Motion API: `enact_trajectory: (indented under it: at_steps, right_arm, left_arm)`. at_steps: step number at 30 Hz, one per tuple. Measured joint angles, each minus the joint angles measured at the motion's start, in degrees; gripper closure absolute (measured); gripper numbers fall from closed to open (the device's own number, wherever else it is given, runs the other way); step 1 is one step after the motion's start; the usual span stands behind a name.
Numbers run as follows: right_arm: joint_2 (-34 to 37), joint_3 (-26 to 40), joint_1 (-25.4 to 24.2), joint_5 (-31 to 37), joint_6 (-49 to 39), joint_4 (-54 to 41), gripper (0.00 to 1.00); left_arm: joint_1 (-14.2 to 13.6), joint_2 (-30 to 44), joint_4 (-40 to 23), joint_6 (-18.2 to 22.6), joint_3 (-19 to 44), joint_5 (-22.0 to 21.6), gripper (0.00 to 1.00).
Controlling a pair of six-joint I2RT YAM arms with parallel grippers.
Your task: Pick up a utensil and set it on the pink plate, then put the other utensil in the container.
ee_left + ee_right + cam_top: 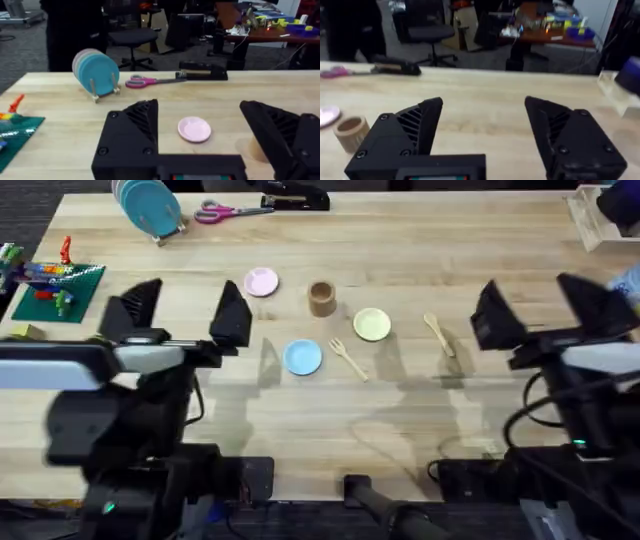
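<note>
The pale wooden fork (348,358) lies on the table between the light blue plate (302,357) and the yellow-green plate (372,324). To the right of those plates rests the wooden spoon (439,334). The pink plate (261,282) (194,129) sits farther back, with the brown wooden container (321,298) (351,133) just to its right. My left gripper (187,313) (200,135) is open at the left, short of the pink plate. My right gripper (545,308) (482,130) is open to the right of the spoon. Neither holds anything.
A rack of blue plates (148,207) (95,72), pink-handled scissors (226,212) (147,81) and a black stapler (296,197) (202,76) lie along the far edge. A green baseplate with toy bricks (55,285) sits at the left. A pale tray (600,215) stands at the back right.
</note>
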Motion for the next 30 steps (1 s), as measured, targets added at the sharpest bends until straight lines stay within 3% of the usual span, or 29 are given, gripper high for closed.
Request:
enact_trajectory:
  at_steps: [4,10,21,30]
  right_arm:
    - [4.58,6.82,0.0,0.0,0.0,-1.93,0.003]
    - [15.8,20.03,0.0,0.0,0.0,-13.75,0.005]
    - [33.63,42.77,0.0,0.0,0.0,-35.78,0.005]
    - [44.35,53.93,0.0,0.0,0.0,-49.76,0.004]
  left_arm:
    - [0.0,0.06,-5.5,0.02,6.44,-0.38,0.008]
    - [0.0,4.69,-14.18,-0.32,17.24,-0.75,0.007]
    - [0.0,20.58,-30.4,-4.21,36.27,-0.82,0.007]
    - [0.0,34.54,-44.58,-6.08,49.47,-0.31,0.007]
